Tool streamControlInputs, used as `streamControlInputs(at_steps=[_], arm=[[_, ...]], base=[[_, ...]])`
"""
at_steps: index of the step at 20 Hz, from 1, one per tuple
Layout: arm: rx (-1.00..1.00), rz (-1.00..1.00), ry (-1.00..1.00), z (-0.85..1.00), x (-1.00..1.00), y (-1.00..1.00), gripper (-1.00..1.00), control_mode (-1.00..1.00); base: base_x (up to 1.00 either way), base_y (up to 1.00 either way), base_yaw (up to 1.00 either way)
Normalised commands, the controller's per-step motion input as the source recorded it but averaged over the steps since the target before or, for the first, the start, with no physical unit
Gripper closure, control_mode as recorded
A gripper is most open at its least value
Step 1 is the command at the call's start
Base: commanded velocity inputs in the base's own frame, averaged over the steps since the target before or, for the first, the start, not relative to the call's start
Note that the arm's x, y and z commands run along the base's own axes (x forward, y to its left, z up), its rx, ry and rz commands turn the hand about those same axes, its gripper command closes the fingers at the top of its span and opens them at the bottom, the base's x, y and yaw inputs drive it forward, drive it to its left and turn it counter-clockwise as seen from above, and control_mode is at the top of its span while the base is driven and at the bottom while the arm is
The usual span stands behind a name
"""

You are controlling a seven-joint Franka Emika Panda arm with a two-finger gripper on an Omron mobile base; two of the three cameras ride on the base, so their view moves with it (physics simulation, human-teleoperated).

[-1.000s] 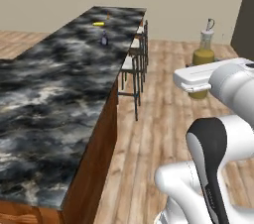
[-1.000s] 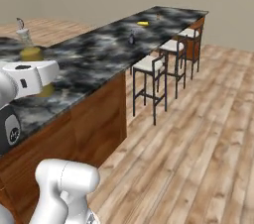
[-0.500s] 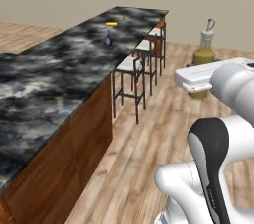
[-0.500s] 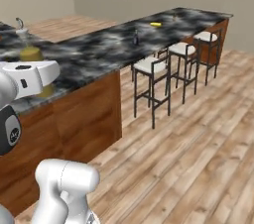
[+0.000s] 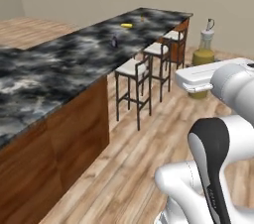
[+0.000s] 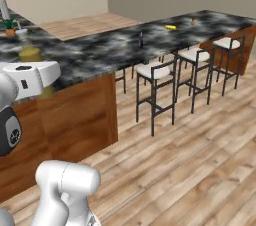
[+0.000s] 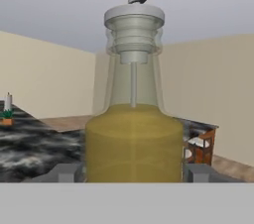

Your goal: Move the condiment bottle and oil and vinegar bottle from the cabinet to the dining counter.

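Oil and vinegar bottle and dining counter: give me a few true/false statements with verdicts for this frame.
1. The oil and vinegar bottle sits between the gripper fingers. True.
2. The oil and vinegar bottle stands on the dining counter. False: it is carried upright in the air, above the wooden floor in the left base view.
3. The condiment bottle stands on the dining counter. True.
4. No stools stand at the counter. False: three stools line its side.
5. The carried bottle is empty. False: olive-yellow liquid fills its lower body.

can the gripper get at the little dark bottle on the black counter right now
Probably not: the gripper is already closed on the yellow oil bottle, and the dark bottle stands far along the counter, beyond the arm.
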Motion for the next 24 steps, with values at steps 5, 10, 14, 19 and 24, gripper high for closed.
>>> streamControlInputs(at_steps=[5, 10, 14, 19, 24], arm=[[0.0, 0.0, 0.0, 0.0, 0.0, 0.0, 1.0, 1.0], [0.0, 0.0, 0.0, 0.0, 0.0, 0.0, 1.0, 1.0], [0.0, 0.0, 0.0, 0.0, 0.0, 0.0, 1.0, 1.0], [0.0, 0.0, 0.0, 0.0, 0.0, 0.0, 1.0, 1.0], [0.0, 0.0, 0.0, 0.0, 0.0, 0.0, 1.0, 1.0]], base=[[0.33, -0.94, 0.34], [0.34, -0.94, 0.34], [0.35, -0.92, 0.35], [0.37, -0.91, 0.36], [0.39, -0.89, 0.36]])
